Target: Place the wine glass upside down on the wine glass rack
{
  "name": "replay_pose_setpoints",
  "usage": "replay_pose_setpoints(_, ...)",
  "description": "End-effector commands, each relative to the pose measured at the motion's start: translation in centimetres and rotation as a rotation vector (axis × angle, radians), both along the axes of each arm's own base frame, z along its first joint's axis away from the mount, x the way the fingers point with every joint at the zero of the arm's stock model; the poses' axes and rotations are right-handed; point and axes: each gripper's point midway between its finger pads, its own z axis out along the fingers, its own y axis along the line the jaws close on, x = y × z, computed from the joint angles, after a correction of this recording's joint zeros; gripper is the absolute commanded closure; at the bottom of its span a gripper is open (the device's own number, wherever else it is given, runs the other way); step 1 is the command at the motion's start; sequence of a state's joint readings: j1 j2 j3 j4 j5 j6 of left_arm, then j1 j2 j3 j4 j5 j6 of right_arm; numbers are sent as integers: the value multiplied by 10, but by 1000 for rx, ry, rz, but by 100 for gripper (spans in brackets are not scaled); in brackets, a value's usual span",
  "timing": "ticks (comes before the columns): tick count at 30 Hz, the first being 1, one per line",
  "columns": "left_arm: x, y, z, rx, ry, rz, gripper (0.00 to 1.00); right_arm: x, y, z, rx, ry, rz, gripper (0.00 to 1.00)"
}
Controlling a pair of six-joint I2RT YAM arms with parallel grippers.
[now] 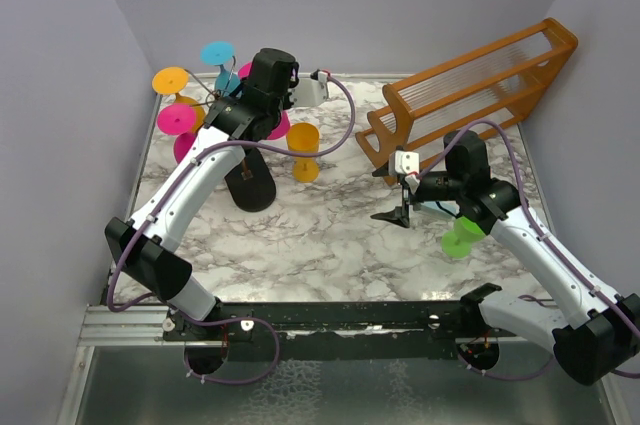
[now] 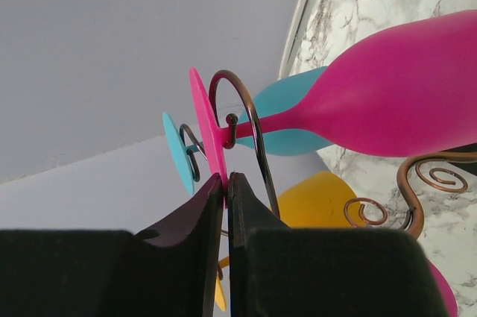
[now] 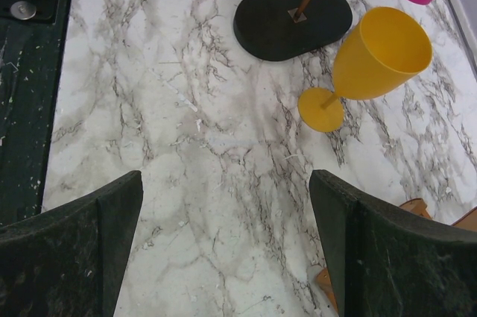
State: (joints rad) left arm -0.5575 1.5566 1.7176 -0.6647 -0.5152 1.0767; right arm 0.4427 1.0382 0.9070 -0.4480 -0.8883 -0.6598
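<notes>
Right hand (image 3: 226,216): hovers over the surface (image 3: 171,108), well apart from the wine glass rack (image 3: 292,15) on its right side, fingers wide apart, empty. Yellow glass (image 3: 380,52): stands upright just beside the rack base. Left hand (image 2: 226,177): clamps the foot rim of the pink wine glass (image 2: 395,93), hung inverted, stem in a rack hook.

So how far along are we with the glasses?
Done: cyan glass hangs on the wine glass rack. In hand: pink glass, stem in a hook, foot pinched by the left gripper. Left: yellow glass and green glass, unhung; right gripper open.
</notes>
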Motion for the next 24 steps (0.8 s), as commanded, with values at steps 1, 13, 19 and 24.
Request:
replay_pose_setpoints(1,-6,2,7,-12,-6,-16,89,1,0,2,13,-9,4,7)
replay_pose_setpoints(13,-13,3,10,-23,6,-27,75,3,-1,-1,8,-4,-1,7)
replay_pose_setpoints(19,-19,4,12,-29,22,-39,53,3,-2,-1,7,-7,-5,7)
replay_pose_setpoints(24,-29,1,25,-75,22,-77,52,4,-1,-1,7,-4,-4,7)
